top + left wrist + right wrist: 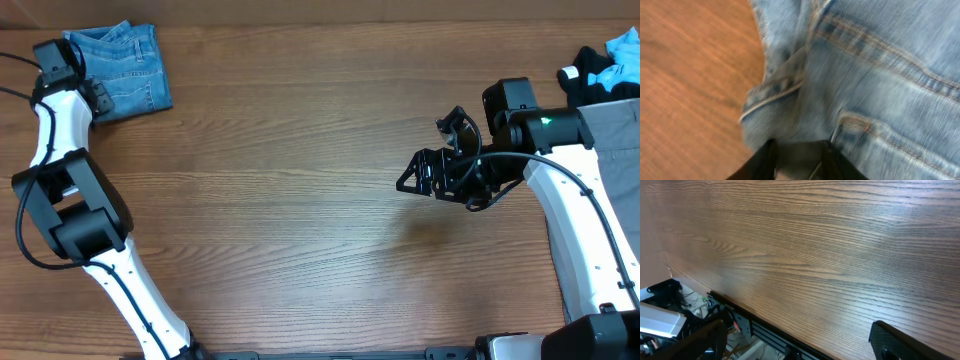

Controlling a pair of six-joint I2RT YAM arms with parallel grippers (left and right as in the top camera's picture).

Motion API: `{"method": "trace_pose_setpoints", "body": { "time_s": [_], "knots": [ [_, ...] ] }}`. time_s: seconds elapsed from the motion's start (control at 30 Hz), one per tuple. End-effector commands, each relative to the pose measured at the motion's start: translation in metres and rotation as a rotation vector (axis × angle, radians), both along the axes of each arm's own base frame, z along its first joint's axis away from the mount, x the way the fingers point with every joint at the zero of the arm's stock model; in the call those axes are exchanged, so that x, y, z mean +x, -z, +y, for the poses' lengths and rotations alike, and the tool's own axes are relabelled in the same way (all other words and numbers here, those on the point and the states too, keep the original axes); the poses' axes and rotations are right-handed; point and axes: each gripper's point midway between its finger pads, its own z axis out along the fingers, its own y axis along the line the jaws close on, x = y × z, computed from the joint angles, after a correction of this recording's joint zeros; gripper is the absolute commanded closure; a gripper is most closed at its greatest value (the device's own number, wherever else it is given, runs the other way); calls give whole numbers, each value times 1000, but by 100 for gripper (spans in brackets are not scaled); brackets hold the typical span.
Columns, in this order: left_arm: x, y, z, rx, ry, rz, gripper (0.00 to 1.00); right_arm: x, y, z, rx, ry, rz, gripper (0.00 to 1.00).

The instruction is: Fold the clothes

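The light blue denim jeans [125, 65] lie folded in the far left corner of the table. My left gripper [93, 100] sits at their near left edge. In the left wrist view the jeans [875, 75] fill the middle and right of the frame, blurred, with seams and a hem showing. The left gripper [799, 146] has its two dark fingers apart, tips against the denim fold. My right gripper [428, 158] hovers open over bare wood right of centre, holding nothing; in its wrist view the table's front edge shows at lower left. More clothes, black and cyan [605, 62] and grey trousers [615, 140], lie far right.
The wooden table [300, 200] stretches between the two arms. Beyond its front edge [765, 325] are a metal frame, cables and electronics. The right arm's white link crosses the grey trousers.
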Motion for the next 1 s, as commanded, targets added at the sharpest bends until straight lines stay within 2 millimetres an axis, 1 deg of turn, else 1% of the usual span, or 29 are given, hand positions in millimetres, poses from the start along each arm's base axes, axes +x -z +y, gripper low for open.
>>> {"method": "trace_pose_setpoints", "body": {
  "time_s": [0.0, 0.03, 0.07, 0.13, 0.17, 0.2, 0.23, 0.33, 0.37, 0.43, 0.5, 0.53, 0.57, 0.63, 0.73, 0.8, 0.87, 0.97],
  "knots": [
    [-11, -52, 1, 20, -66, -50, 57, 2, -6, 1, 3, -4, -27, 8],
    [-13, -71, -4, 12, -75, -81, 36, 3, -7, 1, 4, -4, -34, 9],
    [-14, -88, -9, 5, -75, -105, 0, 5, -7, 2, 5, -4, -44, 9],
    [-19, -122, -25, -23, -58, -154, 0, 10, -10, 2, 9, 0, -72, 9],
    [-21, -144, -36, -44, -38, -187, 0, 13, -12, 2, 11, 4, -92, 9],
    [-24, -160, -45, -60, -19, -213, 0, 15, -15, 3, 14, 13, -106, 9],
    [-27, -180, -58, -81, 11, -246, 0, 16, -19, 3, 17, 22, -123, 9],
    [-42, -230, -96, -147, 107, -321, 0, 16, -33, 3, 24, 24, -191, 9],
    [-49, -247, -111, -173, 144, -346, 0, 15, -40, 3, 27, 24, -217, 9],
    [-64, -274, -137, -229, 213, -386, 0, 9, -54, 2, 33, 24, -272, 9],
    [-85, -301, -164, -301, 270, -429, 0, 1, -70, 1, 39, 24, -332, 9],
    [-104, -322, -186, -347, 327, -461, 0, -7, -83, 0, 43, 24, -379, 8],
    [-116, -335, -197, -364, 357, -481, 0, -14, -90, -1, 40, 26, -407, 6],
    [-138, -354, -215, -372, 395, -506, 0, -26, -102, -5, 25, 33, -453, 4],
    [-175, -374, -237, -364, 432, -521, 0, -45, -114, -12, 3, 51, -502, 3],
    [-201, -381, -254, -361, 472, -511, 0, -59, -118, -16, -3, 73, -517, 2],
    [-225, -384, -270, -333, 544, -496, 0, -72, -118, -17, 0, 76, -533, 2],
    [-254, -379, -286, -314, 608, -485, 0, -87, -110, -21, -7, 100, -547, 2]
  ]
}}
